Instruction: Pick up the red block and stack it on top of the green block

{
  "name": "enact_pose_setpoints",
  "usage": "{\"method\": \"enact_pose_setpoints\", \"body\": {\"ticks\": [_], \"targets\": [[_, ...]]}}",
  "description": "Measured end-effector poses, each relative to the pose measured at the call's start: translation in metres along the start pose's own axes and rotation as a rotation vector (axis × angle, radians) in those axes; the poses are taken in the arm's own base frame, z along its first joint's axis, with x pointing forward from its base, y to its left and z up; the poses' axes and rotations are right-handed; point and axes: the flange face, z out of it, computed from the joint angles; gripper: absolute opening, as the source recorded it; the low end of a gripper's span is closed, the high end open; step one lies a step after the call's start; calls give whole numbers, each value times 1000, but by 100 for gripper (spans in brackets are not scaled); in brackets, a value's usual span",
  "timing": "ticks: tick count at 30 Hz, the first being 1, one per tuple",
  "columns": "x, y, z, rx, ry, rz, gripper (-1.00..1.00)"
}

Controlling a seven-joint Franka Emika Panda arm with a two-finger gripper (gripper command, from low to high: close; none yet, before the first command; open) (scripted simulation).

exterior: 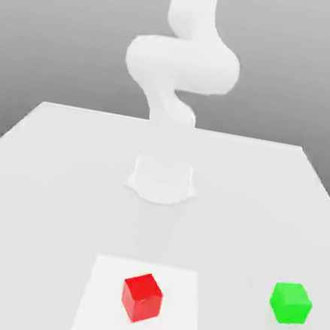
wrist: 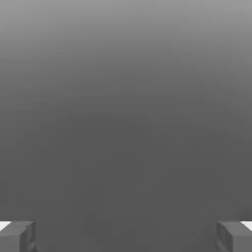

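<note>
Red block (exterior: 142,297) on pale square mat (exterior: 95,316), green block (exterior: 291,302) well apart (exterior view's right), claw (wrist: 126,236) spread wide

Red block (exterior: 141,297), green block (exterior: 291,302), white arm (exterior: 182,64), pale grey table (exterior: 44,177), lighter square patch (exterior: 100,309), grey end effector fingers (wrist: 17,236)

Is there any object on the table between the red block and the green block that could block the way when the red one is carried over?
Nothing visible does. The red block sits apart from the green block, which lies toward the exterior view's right, and the table surface between them is bare.
</note>
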Motion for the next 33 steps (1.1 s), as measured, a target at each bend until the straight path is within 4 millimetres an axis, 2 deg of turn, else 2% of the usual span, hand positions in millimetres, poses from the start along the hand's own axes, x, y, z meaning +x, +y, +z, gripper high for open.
{"method": "enact_pose_setpoints", "body": {"ticks": [4,8,12,16,21,26,27,33], "targets": [[-13,18,94,-115,-77,181,0],[-37,48,177,-240,-131,353,0],[-69,89,249,-376,-163,520,0],[-108,138,307,-521,-171,682,0],[-160,207,360,-701,-150,865,0],[-187,240,401,-728,-144,890,0],[-191,246,409,-728,-145,890,-100],[-193,249,412,-726,-144,890,-100]]}}
